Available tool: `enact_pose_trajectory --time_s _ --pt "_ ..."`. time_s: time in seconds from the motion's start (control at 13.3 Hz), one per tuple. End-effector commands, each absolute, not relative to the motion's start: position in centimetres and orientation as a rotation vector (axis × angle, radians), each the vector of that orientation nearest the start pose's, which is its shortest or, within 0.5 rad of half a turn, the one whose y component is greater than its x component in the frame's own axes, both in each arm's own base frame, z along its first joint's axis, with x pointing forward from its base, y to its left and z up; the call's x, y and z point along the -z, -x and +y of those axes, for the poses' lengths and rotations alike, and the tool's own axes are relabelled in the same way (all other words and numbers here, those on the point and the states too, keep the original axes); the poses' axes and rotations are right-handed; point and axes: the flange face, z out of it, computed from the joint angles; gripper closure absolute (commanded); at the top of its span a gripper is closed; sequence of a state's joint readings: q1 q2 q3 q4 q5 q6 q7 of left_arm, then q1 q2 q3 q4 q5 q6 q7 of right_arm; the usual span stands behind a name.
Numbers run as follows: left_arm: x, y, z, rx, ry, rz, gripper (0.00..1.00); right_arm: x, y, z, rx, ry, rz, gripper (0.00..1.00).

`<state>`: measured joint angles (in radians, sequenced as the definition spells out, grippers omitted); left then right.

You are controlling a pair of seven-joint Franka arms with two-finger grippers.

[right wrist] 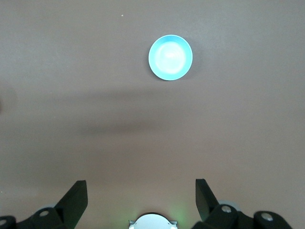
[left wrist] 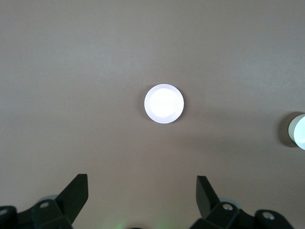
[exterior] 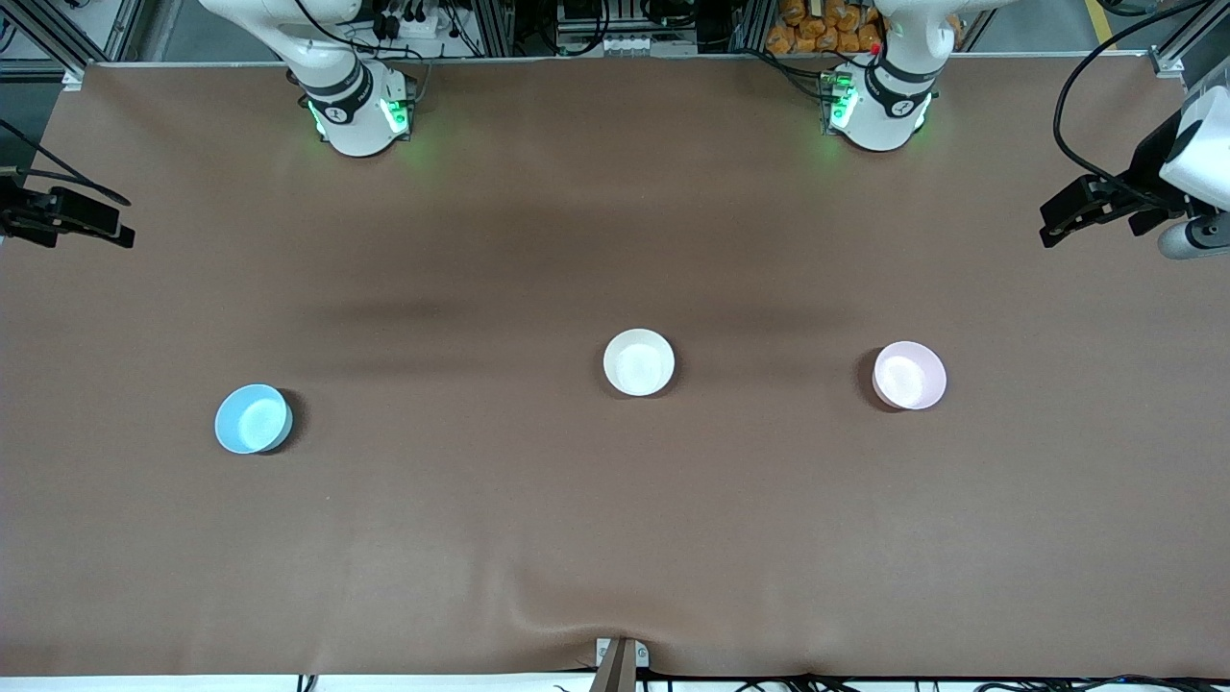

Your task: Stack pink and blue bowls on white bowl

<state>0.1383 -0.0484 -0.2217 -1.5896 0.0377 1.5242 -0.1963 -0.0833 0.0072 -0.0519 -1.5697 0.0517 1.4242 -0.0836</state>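
Observation:
The white bowl (exterior: 639, 361) stands mid-table. The pink bowl (exterior: 909, 375) stands beside it toward the left arm's end, and the blue bowl (exterior: 253, 418) toward the right arm's end, a little nearer the front camera. All three stand apart, upright and empty. My left gripper (exterior: 1062, 219) is raised over the left arm's end of the table, open and empty. Its wrist view shows its gripper (left wrist: 141, 183), the pink bowl (left wrist: 164, 103) and the white bowl (left wrist: 298, 131) at the edge. My right gripper (exterior: 110, 223) is raised over the right arm's end, open and empty (right wrist: 141, 186), with the blue bowl (right wrist: 170, 57) below.
The table (exterior: 615, 538) is covered with a brown cloth that wrinkles near its front edge. A small bracket (exterior: 620, 661) sits at the middle of that edge. The two arm bases (exterior: 357, 111) (exterior: 879, 101) stand along the edge farthest from the front camera.

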Motion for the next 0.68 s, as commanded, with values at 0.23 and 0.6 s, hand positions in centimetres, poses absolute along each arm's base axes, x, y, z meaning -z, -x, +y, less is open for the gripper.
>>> enact_pose_trajectory --time_s 0.23,0.6 --pt "-64.91 -53.66 -3.69 -0.016 3.089 -0.13 0.0 -61.41 -53.75 -6.73 -0.218 3.072 0.077 0.0" --pt "-64.34 -53.93 -3.66 -0.038 3.101 -0.072 0.0 -61.21 -53.75 -6.73 -0.222 3.071 0.077 0.0"
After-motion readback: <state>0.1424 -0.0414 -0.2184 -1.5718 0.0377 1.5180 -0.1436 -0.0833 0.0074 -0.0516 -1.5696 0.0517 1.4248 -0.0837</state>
